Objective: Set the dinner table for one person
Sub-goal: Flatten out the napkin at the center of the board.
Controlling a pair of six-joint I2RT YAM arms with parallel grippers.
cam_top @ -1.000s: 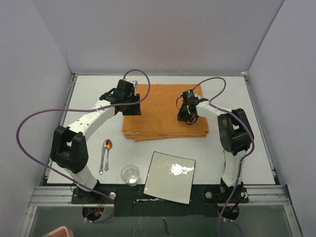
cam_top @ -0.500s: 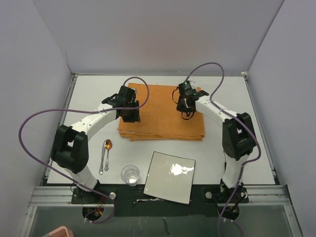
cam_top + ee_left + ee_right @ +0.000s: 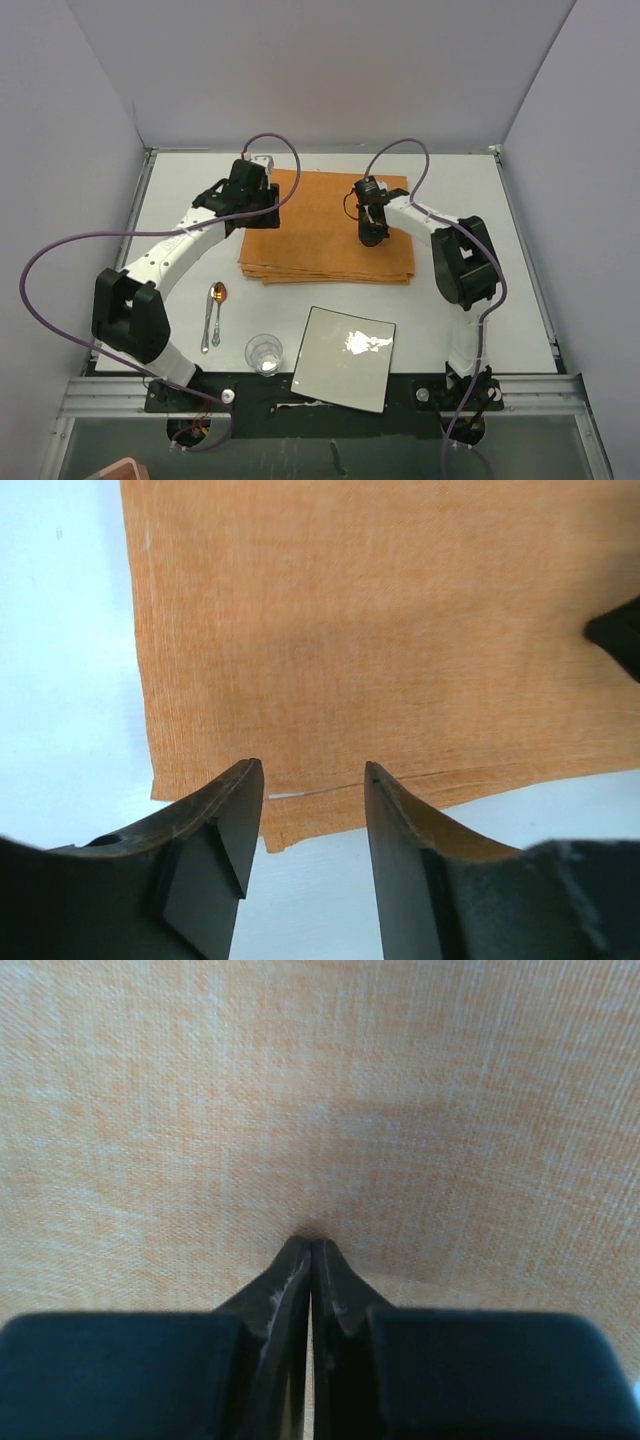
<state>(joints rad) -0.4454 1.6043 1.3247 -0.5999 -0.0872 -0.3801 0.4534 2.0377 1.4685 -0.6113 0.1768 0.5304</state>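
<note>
The orange folded cloth (image 3: 325, 245) lies flat at the middle back of the white dinner table (image 3: 180, 195). My left gripper (image 3: 262, 212) hovers over the cloth's left side. In the left wrist view it (image 3: 312, 775) is open and empty, its jaws straddling the cloth's edge (image 3: 330, 800) above the bare table (image 3: 60, 680). My right gripper (image 3: 370, 236) is over the cloth's middle right. In the right wrist view it (image 3: 311, 1245) is shut, with its tips pressed against the cloth (image 3: 320, 1090); nothing shows between the jaws.
A square white plate (image 3: 345, 358) lies at the near edge. A clear glass (image 3: 265, 353) stands to its left. A spoon (image 3: 217, 300) and a knife (image 3: 207, 325) lie further left. Grey walls enclose the table on three sides.
The cloth has shifted a little left. My left gripper has risen a little over the cloth's left side. My right gripper has stayed about in place over the cloth.
</note>
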